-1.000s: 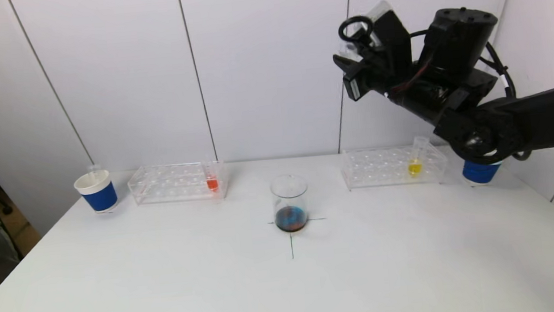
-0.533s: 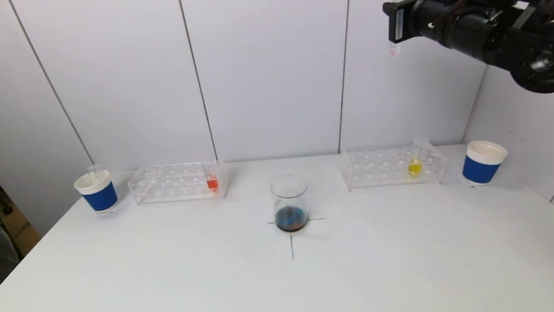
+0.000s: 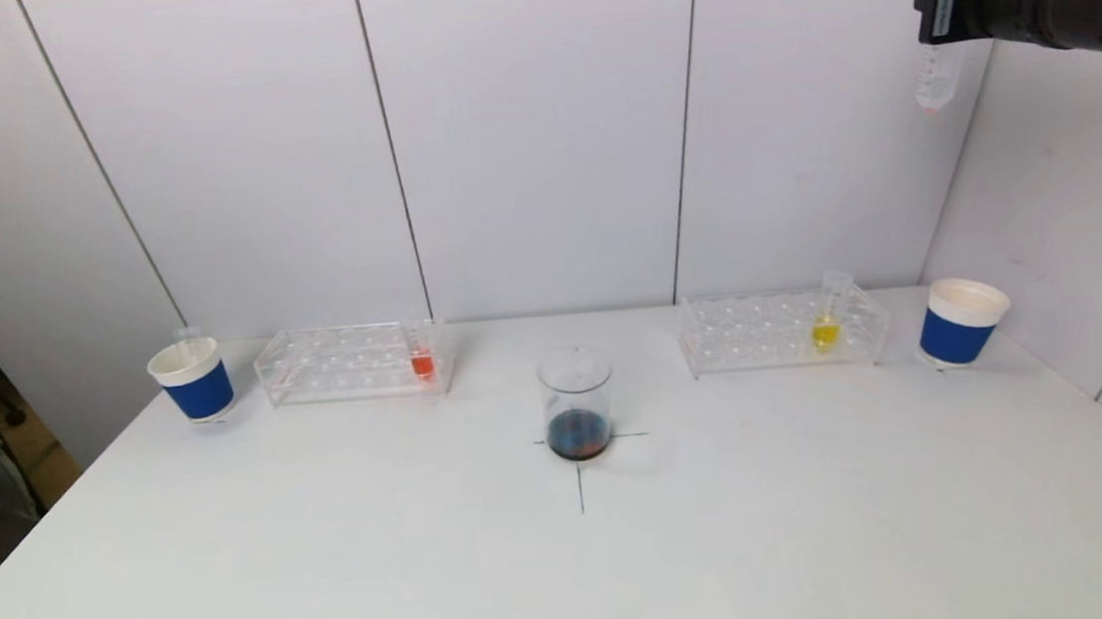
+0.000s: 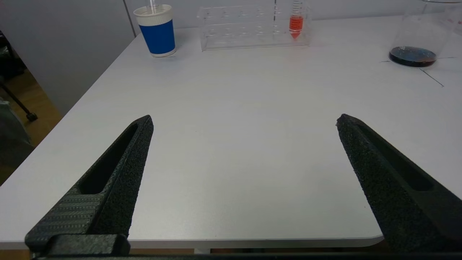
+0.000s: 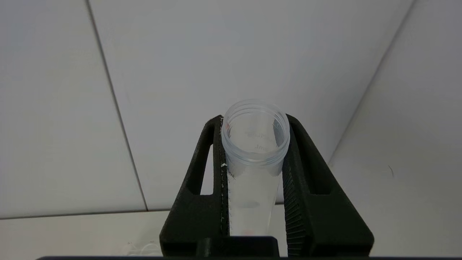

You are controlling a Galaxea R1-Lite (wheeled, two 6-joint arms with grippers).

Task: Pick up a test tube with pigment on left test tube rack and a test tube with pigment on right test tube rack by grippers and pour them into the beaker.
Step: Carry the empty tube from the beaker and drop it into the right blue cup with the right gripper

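Your right gripper (image 3: 930, 17) is partly cut off, upper right of the head view, squeezing an empty test tube (image 3: 936, 81) w/ tip down. Left gripper (image 4: 243, 121) is spread wide, low over the table (image 4: 234, 144).

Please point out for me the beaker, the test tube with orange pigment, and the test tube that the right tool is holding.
beaker (image 3: 576, 397): head view, on its clear glass wall.
orange test tube (image 3: 422, 365): head view, on its pigment-filled lower part.
held test tube (image 5: 255, 151): right wrist view, on its wall just below the open rim, between the right tool's fingers.
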